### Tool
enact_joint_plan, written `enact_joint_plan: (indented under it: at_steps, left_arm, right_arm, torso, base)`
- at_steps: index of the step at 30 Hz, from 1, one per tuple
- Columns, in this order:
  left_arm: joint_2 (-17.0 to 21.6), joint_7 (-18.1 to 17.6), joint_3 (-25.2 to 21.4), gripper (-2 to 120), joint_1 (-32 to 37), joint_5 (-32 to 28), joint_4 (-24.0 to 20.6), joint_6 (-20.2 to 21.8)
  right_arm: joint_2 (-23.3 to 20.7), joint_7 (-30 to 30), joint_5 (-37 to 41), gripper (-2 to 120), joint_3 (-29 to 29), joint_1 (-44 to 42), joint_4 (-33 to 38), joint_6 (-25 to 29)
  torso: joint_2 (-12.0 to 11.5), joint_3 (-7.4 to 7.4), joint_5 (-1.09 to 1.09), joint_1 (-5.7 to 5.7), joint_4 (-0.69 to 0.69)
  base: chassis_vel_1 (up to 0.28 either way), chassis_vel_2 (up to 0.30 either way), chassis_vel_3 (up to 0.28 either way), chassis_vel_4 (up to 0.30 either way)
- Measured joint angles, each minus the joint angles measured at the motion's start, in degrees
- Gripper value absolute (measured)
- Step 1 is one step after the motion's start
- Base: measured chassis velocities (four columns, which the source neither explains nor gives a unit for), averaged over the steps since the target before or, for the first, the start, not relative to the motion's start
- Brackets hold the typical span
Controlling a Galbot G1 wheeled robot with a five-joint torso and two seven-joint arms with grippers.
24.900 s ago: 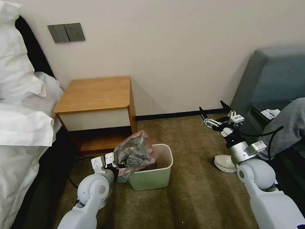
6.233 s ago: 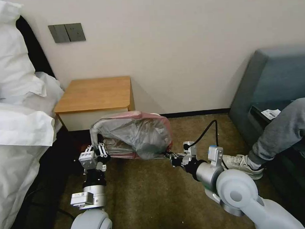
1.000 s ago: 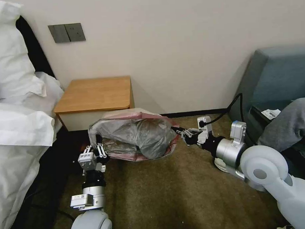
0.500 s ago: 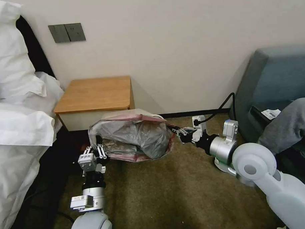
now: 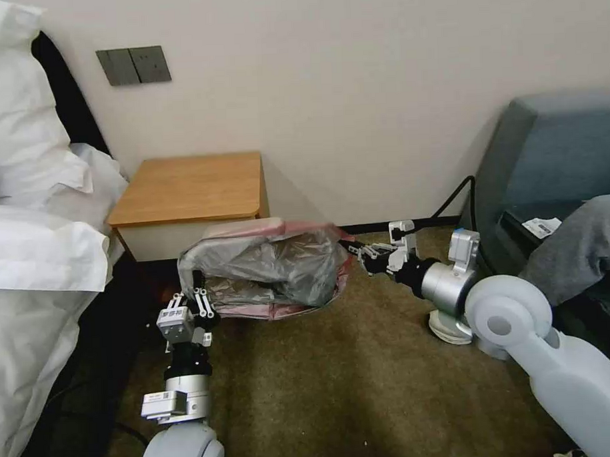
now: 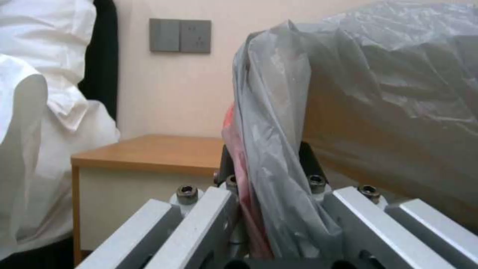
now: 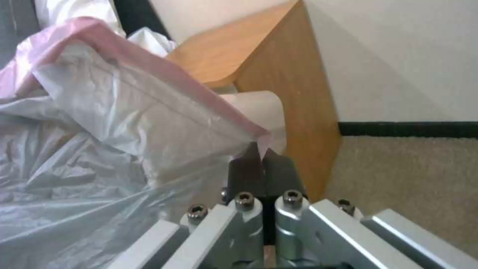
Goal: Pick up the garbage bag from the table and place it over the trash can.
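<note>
You have the garbage bag [image 5: 266, 263] stretched between both grippers, well above the carpet [image 5: 337, 387] and in front of the table [image 5: 190, 189]. The left gripper [image 5: 197, 285] has its jaws pressed together on a gathered fold of grey film and pink band at the bag's left end. The right gripper [image 5: 354, 248] pinches only a thin tip of the pink mouth band at the right end; in the right wrist view the two dark pads [image 7: 249, 172] meet on that sliver. The trash can [image 7: 259, 108] shows as a pale rim just behind the stretched band. Treat the bag as very light, limp and slippery: judged from its crinkled, sagging look, it will not hold a shape and may tear or slide out under sharp tension. The reinforced band is the sounder hold. Regard the right-hand pinch as the weaker one.
</note>
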Motion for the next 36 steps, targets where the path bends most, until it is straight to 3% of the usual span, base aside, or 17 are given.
enact_joint_plan:
  at_steps: [21, 36]
  left_arm:
    - [0.0, 0.0, 0.0, 5, -0.3, -0.3, -0.4, 0.0]
    - [0.2, -0.1, 0.6, 5, 1.2, -2.4, -3.0, 1.1]
  right_arm:
    - [-0.4, -1.7, -3.8, 0, -2.4, -2.7, -2.1, 0.4]
    - [2.5, -2.2, -6.2, 0, -6.9, 1.1, -5.5, 1.6]
  torso:
    - [0.0, 0.0, 0.0, 0.0, -0.01]
    - [0.0, 0.0, 0.0, 0.0, 0.0]
  base:
    - [0.0, 0.0, 0.0, 0.0]
    - [0.0, 0.0, 0.0, 0.0]
